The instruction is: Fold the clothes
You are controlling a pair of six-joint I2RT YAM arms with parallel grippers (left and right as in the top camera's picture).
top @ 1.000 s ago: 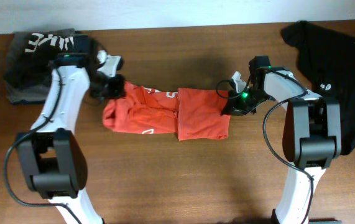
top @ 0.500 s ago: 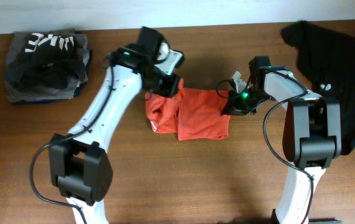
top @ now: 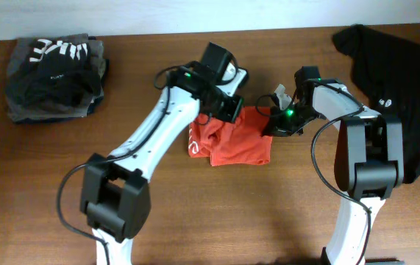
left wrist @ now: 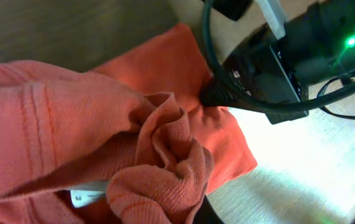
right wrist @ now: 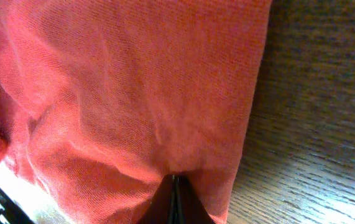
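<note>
Now the T-shirt (top: pixel 235 143) runs left to right.
Left gripper (top: pixel 226 114) and right gripper (right wrist: pixel 175 186) each clamp tight on it.

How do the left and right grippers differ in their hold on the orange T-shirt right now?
The left gripper holds a bunched wad of fabric near the neck tag; the right gripper pinches a smooth, flat edge. The left arm stretches diagonally across the table to reach the T-shirt; the right arm is bent on its own side. Both grippers are shut on the same T-shirt.
</note>
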